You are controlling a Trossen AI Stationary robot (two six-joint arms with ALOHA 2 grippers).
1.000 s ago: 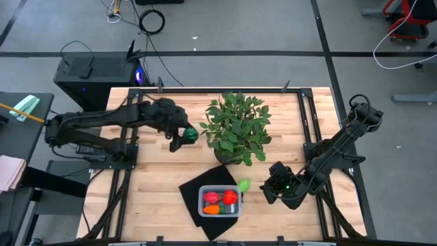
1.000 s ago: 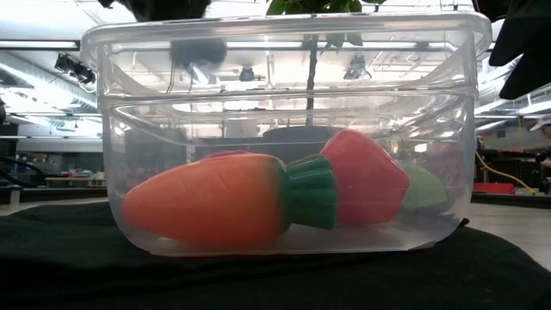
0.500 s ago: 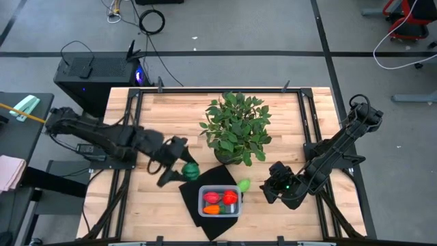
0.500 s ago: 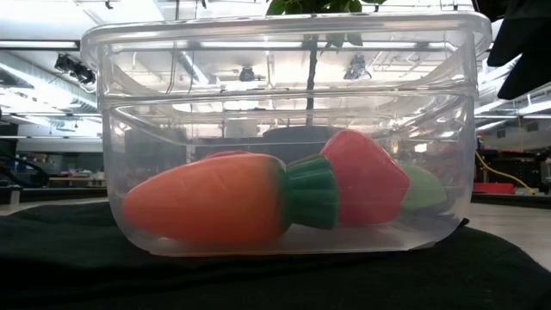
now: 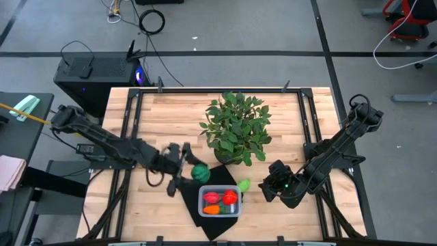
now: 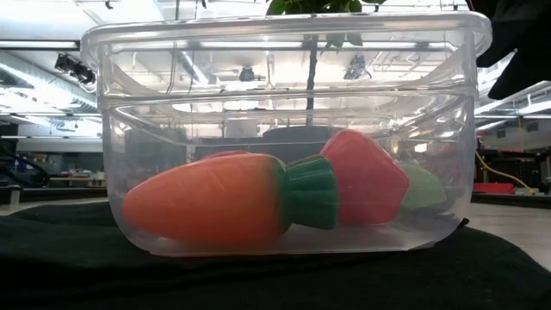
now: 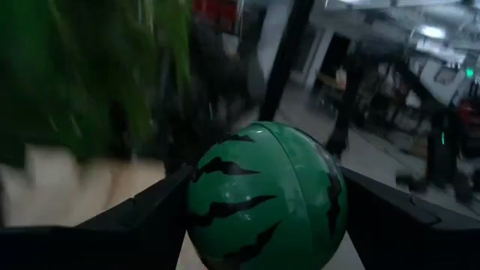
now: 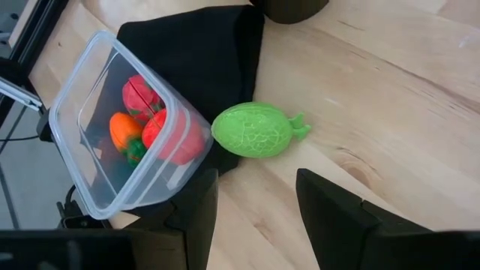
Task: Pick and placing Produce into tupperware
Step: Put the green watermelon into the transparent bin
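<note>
Low view, carrot half-hiding strawberry

A robotics lab or workshop, by the look of it. A wooden table with a black metal frame stands on a grey floor marked with dark lines. Beside it sit a black computer tower and loose cables. The low view shows a big hall behind with ceiling strip lights and what may be workbenches, too dim to be sure.
</note>
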